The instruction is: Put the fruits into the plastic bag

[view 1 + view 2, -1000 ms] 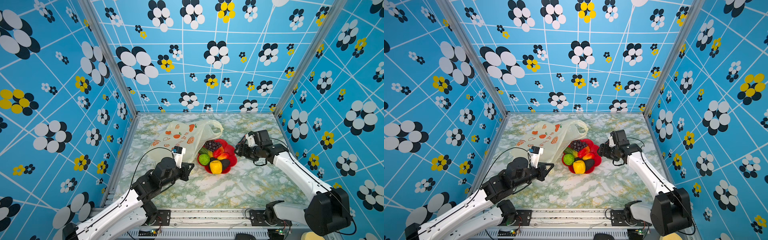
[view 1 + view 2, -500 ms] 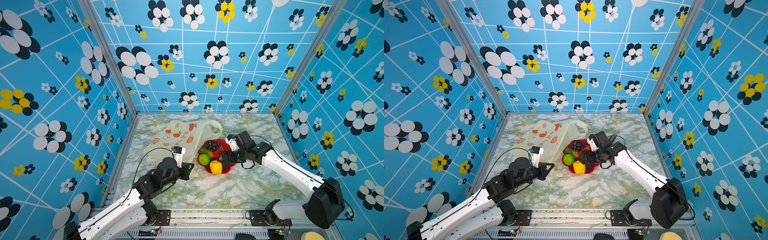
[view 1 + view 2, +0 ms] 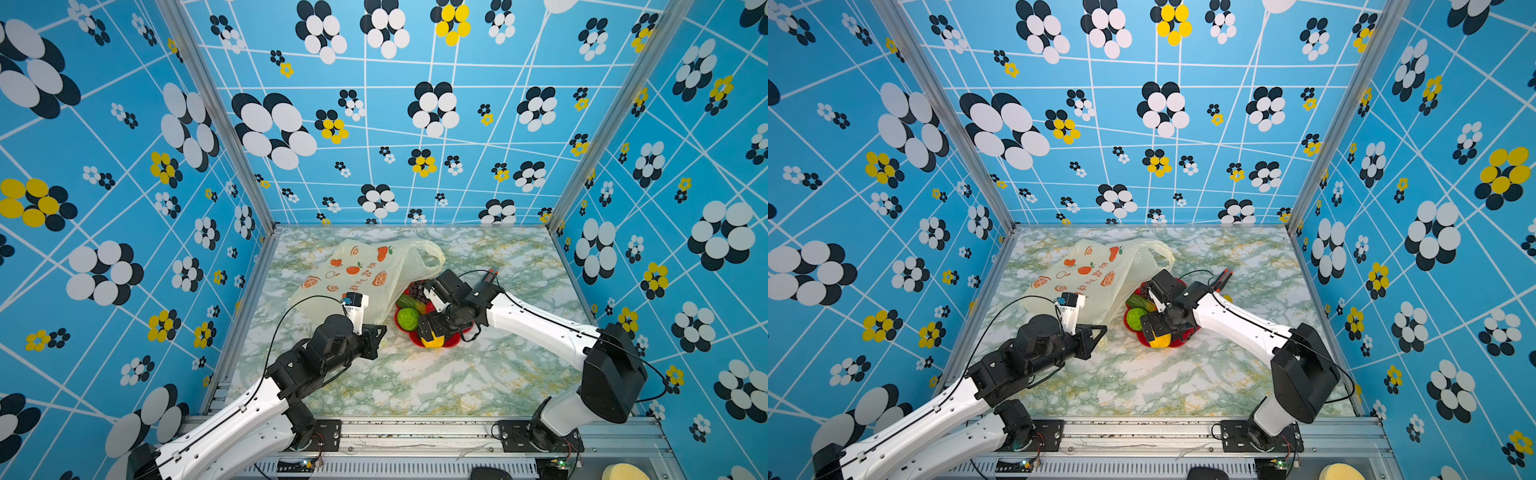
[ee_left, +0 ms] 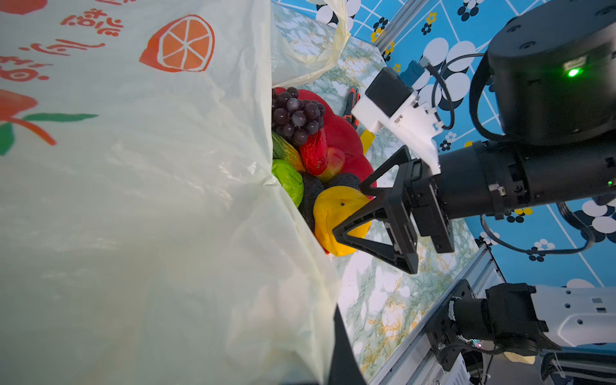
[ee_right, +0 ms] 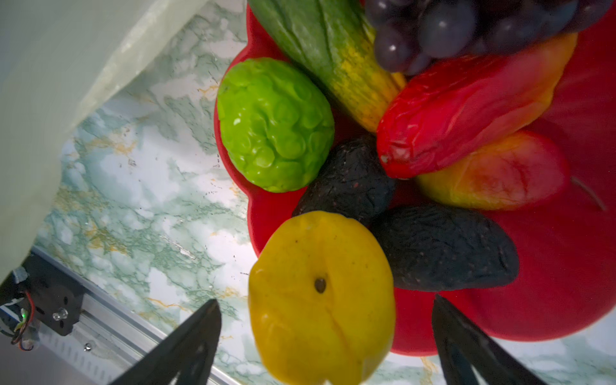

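**Mia:** Where is the right pincer [image 5: 325,300]?

**Tom:** Low over the edge of the red plate [image 5: 550,266]. Its two black fingers [image 5: 186,343] are wide apart.

**Mia:** Is anything between them?

**Tom:** Yes, the yellow fruit [image 5: 321,293]. It sits right in the gap, with one finger on each side. There is a little space on both sides, so nothing is pinched.

**Mia:** And the other fruits [image 4: 310,160]?

**Tom:** They are just past the fingertips, all on the plate. The green fruit [image 5: 273,123] and two dark fruits [image 5: 443,246] are closest. Then comes the red fruit [image 5: 466,110]. The grapes [image 5: 466,26] are farthest from the pincer.

**Mia:** Where is the bag [image 3: 353,274]?

**Tom:** It lies on the table [image 3: 415,382], past the plate from that pincer, on the left arm's side. Its edge is just beside the plate.

**Mia:** What about the left pincer [image 3: 378,332]?

**Tom:** It is closed tight, right at the bag's near edge. The bag fills most of what its camera sees. I can't tell if it pinches the plastic.
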Controlling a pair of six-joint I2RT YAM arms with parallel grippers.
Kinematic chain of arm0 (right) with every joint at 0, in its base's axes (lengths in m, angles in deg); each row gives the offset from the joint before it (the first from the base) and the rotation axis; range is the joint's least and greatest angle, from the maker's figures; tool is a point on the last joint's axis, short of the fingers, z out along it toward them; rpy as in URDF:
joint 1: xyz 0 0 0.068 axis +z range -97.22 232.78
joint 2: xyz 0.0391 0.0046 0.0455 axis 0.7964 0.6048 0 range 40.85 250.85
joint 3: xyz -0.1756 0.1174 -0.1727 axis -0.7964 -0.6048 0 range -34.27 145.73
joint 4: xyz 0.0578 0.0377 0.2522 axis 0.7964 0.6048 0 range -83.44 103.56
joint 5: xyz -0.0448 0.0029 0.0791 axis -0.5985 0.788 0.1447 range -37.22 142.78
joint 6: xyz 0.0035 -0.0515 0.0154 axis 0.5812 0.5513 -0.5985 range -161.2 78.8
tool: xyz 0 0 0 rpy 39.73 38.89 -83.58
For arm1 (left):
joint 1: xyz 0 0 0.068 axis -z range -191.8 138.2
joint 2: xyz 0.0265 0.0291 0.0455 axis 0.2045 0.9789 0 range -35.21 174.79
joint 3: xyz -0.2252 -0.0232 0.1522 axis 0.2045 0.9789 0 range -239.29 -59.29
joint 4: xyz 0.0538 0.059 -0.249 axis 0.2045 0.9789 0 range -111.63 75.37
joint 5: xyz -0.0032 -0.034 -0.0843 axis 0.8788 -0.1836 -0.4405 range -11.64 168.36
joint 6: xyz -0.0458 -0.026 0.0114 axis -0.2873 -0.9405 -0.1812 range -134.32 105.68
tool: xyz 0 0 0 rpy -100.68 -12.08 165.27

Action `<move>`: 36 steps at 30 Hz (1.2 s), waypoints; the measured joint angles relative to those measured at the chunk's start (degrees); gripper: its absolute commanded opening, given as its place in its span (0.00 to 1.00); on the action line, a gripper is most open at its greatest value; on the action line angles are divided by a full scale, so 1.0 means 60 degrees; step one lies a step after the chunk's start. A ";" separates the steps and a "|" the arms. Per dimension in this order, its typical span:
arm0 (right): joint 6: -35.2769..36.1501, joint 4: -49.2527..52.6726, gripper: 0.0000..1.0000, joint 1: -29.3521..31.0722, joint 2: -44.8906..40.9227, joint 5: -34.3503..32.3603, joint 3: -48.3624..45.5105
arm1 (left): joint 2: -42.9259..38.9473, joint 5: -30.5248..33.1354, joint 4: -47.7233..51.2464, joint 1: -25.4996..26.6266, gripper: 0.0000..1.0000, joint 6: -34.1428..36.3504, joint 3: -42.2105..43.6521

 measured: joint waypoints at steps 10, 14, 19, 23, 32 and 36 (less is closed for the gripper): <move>-0.0022 0.0142 0.68 0.0135 0.0550 -0.0255 0.0175 | -0.0510 0.0138 0.0255 -0.0171 0.00 -0.0004 0.0036; -0.0076 0.0146 0.59 0.0135 0.0550 -0.0280 0.0175 | -0.0579 0.0138 0.0277 -0.0226 0.00 -0.0004 0.0062; -0.0149 0.0149 0.52 0.0135 0.0433 -0.0419 0.0171 | -0.0721 0.0142 0.0291 -0.0233 0.00 -0.0007 0.0124; -0.0321 0.0153 0.52 0.0135 -0.0091 -0.0572 0.0149 | -0.0823 0.0142 0.0342 -0.0233 0.00 -0.0011 0.0124; -0.1381 -0.1253 0.51 0.0004 -0.1056 0.0466 0.0106 | -0.0809 -0.0102 0.0342 -0.0229 0.00 -0.0084 0.0120; -0.1796 -0.1974 0.49 -0.0098 -0.0215 0.1231 0.0765 | -0.0801 -0.0240 0.0335 -0.0233 0.00 -0.0084 0.0120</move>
